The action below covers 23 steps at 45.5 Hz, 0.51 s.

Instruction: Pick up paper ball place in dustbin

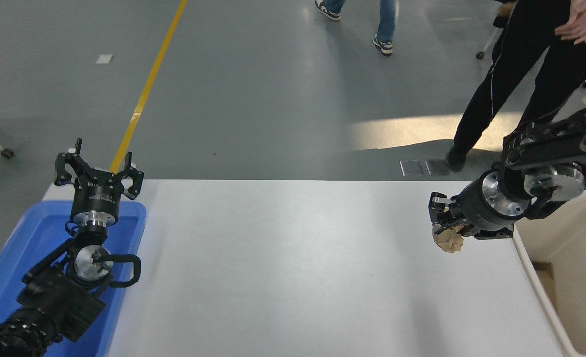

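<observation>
While the left gripper [97, 171] is sitting parked at the lower left of the frame, its fingers spread wide with nothing between them, above the blue tray [5, 263], the white table [283, 258] is lying bare across the middle. Toward the right of the frame, the right gripper [444, 229] is hanging above the table's right end, its fingers pinched onto the paper ball [449, 242], which is dangling just under the fingertips, off the tabletop. The dustbin [568, 258] is standing at the frame's right edge, just beside the table, its open mouth well to the right of the ball. The ball appears to be caught only by its upper folds, so the crumpled paper could be slipping free during the swing sideways and landing on the table short of the rim. A person [521, 79] is standing at the upper right, near the arm's reach.
</observation>
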### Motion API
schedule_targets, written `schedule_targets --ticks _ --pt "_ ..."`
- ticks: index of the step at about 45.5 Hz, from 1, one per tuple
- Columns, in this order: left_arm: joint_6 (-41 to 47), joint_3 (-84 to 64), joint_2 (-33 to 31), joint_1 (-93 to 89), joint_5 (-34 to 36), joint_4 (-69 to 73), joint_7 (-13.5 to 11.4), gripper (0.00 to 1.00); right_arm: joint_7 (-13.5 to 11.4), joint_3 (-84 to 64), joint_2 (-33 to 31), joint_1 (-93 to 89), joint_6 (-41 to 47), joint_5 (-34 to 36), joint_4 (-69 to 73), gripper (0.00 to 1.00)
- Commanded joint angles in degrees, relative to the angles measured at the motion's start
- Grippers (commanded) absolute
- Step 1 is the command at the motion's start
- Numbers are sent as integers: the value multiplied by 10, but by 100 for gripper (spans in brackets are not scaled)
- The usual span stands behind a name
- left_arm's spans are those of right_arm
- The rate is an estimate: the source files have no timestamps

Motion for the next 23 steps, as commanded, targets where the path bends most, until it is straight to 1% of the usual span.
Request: schedule_targets --ticks 1,5,12,23 --pt "0 0 0 0 0 0 0 99 2 -13 -7 147 88 21 58 0" --pt "0 0 0 0 0 0 0 99 2 -13 -8 185 118 42 58 0" --pt "1 0 0 0 0 0 0 99 2 -15 -8 215 147 44 58 0" --pt "0 0 0 0 -1 1 0 99 2 -29 -9 191 137 43 58 0"
